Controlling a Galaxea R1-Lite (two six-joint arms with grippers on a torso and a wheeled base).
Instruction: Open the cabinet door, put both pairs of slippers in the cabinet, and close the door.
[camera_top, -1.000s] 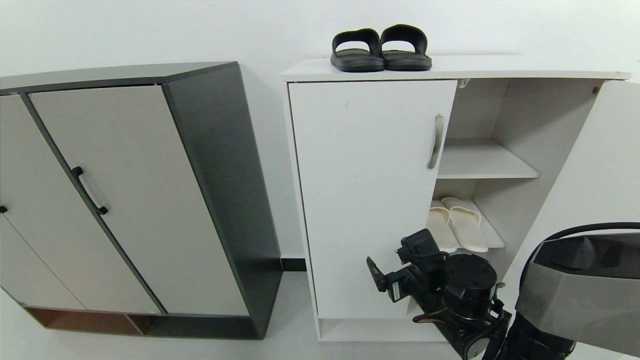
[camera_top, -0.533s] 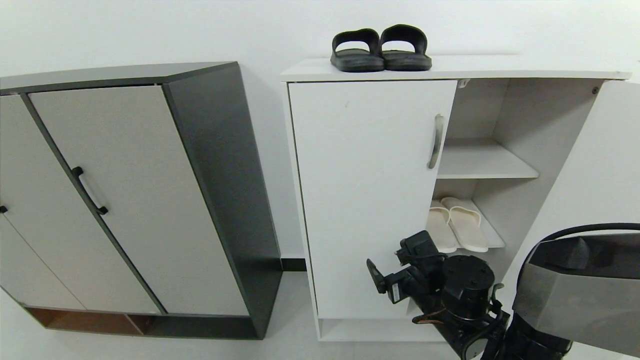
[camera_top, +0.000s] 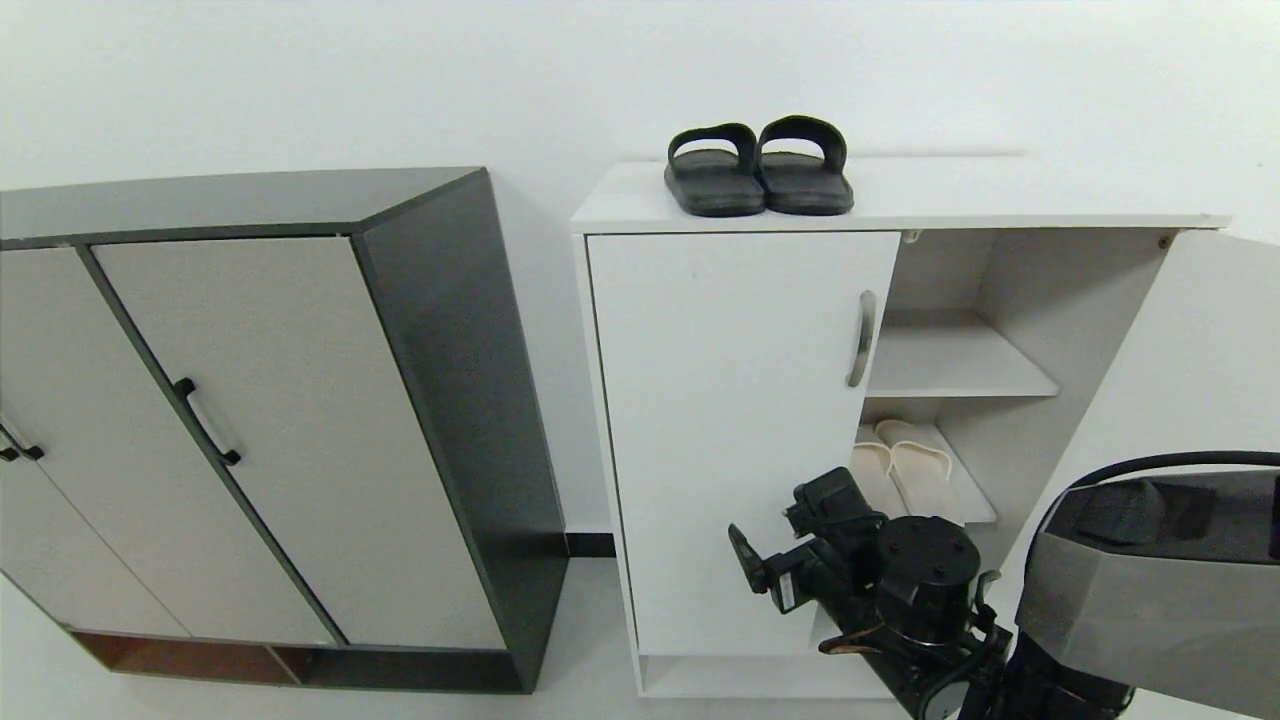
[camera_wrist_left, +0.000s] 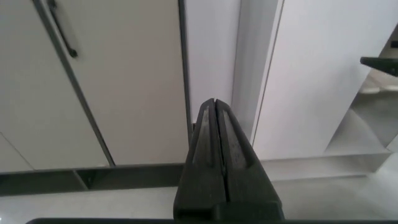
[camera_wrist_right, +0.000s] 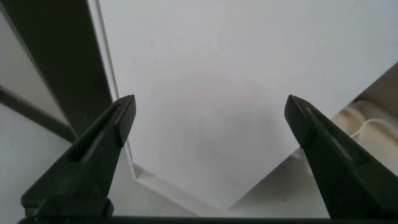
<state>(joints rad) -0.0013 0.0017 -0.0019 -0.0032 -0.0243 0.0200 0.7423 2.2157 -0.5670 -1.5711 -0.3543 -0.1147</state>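
A: Located black rubber slide slippers (camera_top: 760, 170)?
B: Found atop white wooden cabinet (camera_top: 1000, 195), lying near-to-far, up and beyond right gripper (camera_top: 790, 535), spread wide. Noted left gripper (camera_wrist_left: 215, 106) pressed together; judged right nearer.

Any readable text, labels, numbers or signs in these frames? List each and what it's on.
No text can be read.
black slippers, cream slippers, white cabinet, dark cabinet: no print visible on them.
right gripper: pale patch on its side in the head view, too small to tell if it is a label.
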